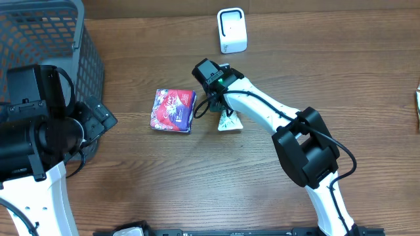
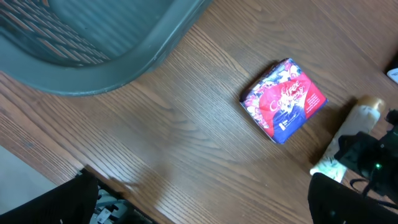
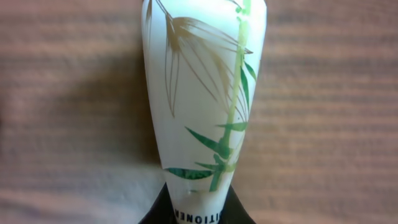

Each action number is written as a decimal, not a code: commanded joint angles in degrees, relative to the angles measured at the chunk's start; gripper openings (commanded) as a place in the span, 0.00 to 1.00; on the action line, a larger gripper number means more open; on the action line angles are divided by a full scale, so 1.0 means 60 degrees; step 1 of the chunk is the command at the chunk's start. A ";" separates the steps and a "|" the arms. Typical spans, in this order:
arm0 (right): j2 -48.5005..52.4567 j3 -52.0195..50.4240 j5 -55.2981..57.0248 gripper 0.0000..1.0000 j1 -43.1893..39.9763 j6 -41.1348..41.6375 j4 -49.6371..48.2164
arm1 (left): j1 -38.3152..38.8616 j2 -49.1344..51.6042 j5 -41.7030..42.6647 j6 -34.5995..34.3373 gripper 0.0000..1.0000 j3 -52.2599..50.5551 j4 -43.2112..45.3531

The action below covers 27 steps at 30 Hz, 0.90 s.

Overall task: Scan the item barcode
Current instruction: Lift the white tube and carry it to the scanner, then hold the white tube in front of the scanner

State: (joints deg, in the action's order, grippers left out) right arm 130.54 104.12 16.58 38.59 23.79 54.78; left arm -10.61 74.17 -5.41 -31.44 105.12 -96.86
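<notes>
Gripping the bottle (image 1: pixel 230 122) by its lettered end, the right claw (image 1: pixel 222 105) is closed on it near the scanner (image 1: pixel 231 30), on the robot's side, apparently to present its barcode, while the left claw (image 1: pixel 102 121) gapes empty, well left of the scanner.

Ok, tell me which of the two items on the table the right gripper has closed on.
The white tube with green leaves, under the right gripper; the red-and-blue packet lies apart, untouched.
</notes>
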 commanded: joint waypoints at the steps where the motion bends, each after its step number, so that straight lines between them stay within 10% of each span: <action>1: -0.0605 0.0448 -0.0710 0.04 -0.0186 0.0040 0.0539 | -0.0047 0.0015 -0.0091 -0.0149 1.00 -0.0007 0.0011; 27: -0.2004 0.0809 -1.7136 0.04 -0.4739 -0.4812 0.3643 | -0.0047 0.0015 -0.0091 -0.0149 1.00 -0.0007 0.0011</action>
State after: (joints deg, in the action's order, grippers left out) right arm 120.81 107.57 -67.68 10.83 2.07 74.67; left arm -10.61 74.17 -5.41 -31.44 105.12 -96.86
